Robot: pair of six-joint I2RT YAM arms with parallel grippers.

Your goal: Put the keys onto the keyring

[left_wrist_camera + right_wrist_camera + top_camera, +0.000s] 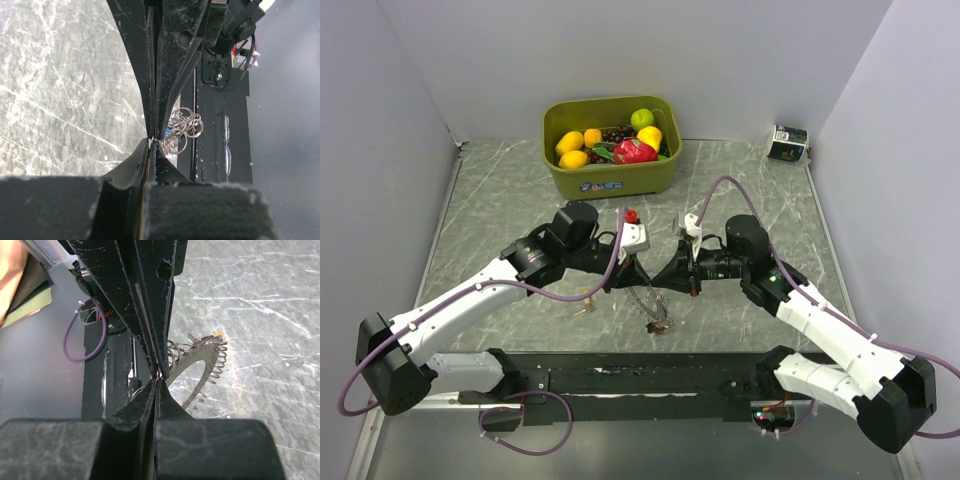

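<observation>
A: Where's the keyring (184,126)?

B: Middle of the surface (500,200), held up between the two arms. In the top view it hangs to 6 o'clock from where the fingertips meet. Its long axis runs 12 to 6, with a bunch of small rings and what look like keys at the low end.

A: End effectors?

B: Left end effector (153,145) is pinched fully together, no gap. Right end effector (158,382) is the same. They're tip to tip, nearly touching. A thin wire shows at both pinch points, so I'd say each is clamped on the keyring's wire.

A: Loose key?

B: A yellow-headed key lies on the surface at 8 o'clock from the pinch point, under the left forearm. Its long axis runs roughly 1 to 7.

A: Nearer arm?

B: The left arm. The right arm has none on its side.

A: Arm pose?

B: Both forearms reach in from the near corners with the wrists turned inward. The left fingers point toward 4 o'clock and the right toward 9. They're raised off the surface.

A: What does the next move hinge on?

B: My guess is the ring's position. It sits at the fingertips while the loose key lies off to the left. One end effector would have to let go to fetch the key while the other keeps the ring up.
</observation>
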